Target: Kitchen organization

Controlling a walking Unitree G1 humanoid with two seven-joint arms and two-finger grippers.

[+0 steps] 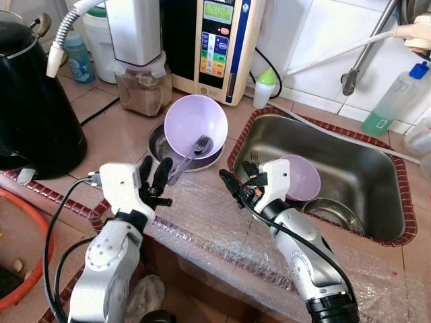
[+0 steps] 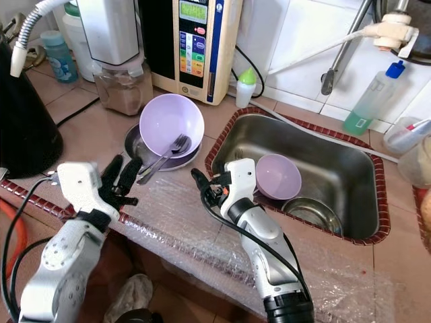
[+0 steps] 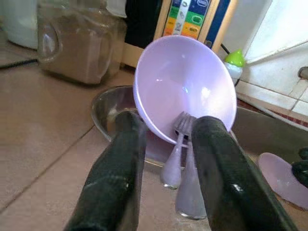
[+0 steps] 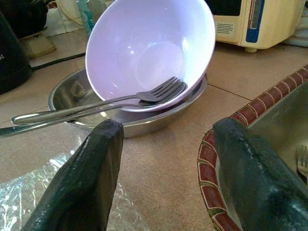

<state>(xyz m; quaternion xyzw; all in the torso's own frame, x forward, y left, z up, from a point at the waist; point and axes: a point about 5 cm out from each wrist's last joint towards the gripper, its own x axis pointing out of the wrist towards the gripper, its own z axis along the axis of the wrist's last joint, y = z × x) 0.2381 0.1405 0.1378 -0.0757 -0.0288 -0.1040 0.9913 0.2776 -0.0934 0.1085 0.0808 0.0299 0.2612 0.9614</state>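
Both the left gripper (image 1: 154, 176) and right gripper (image 4: 168, 159), fingers apart, face the tilted purple bowl (image 1: 195, 121) and a fork and a spoon near the counter's (image 1: 114, 131) sink edge.

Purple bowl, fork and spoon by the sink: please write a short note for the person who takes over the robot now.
Left gripper: open, empty, above the counter just before the fork and spoon handles.
Right gripper: open, empty, at the sink's near left rim.
Purple bowl leans tilted in a steel dish on the counter; a fork and a spoon rest in it, handles toward the left gripper.
A second purple bowl lies in the sink.
Done: nothing picked up yet.
Left: probably take the fork and spoon, then the bowls.
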